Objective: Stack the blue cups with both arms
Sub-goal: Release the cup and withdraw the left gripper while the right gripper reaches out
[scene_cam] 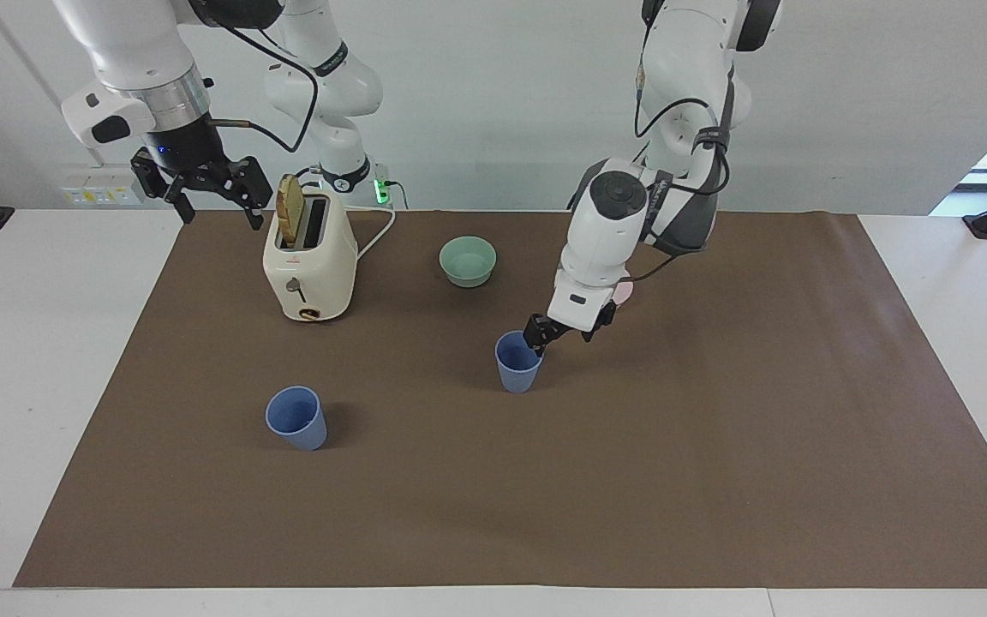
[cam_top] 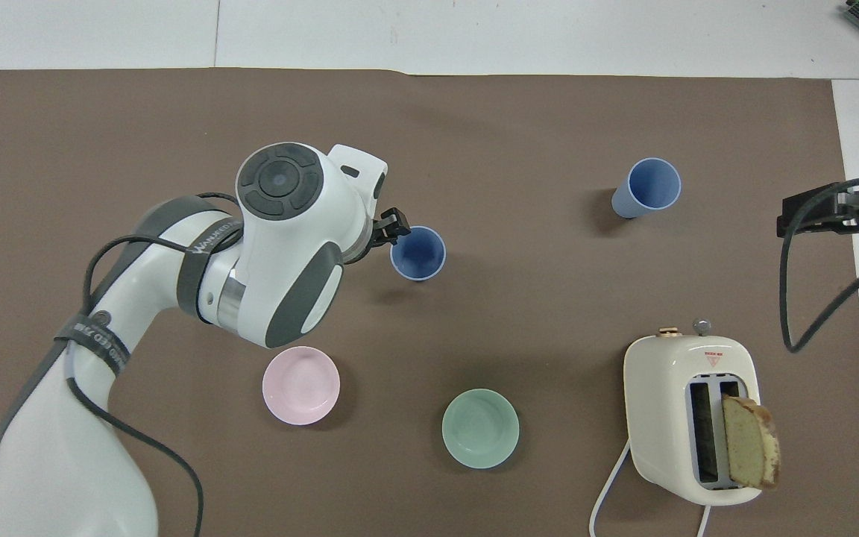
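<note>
brown mat (scene_cam: 716, 446) | two blue cups (scene_cam: 517, 362) (scene_cam: 296, 417) apart | left gripper (scene_cam: 569, 332) released | right gripper (scene_cam: 202, 190) spread
</note>
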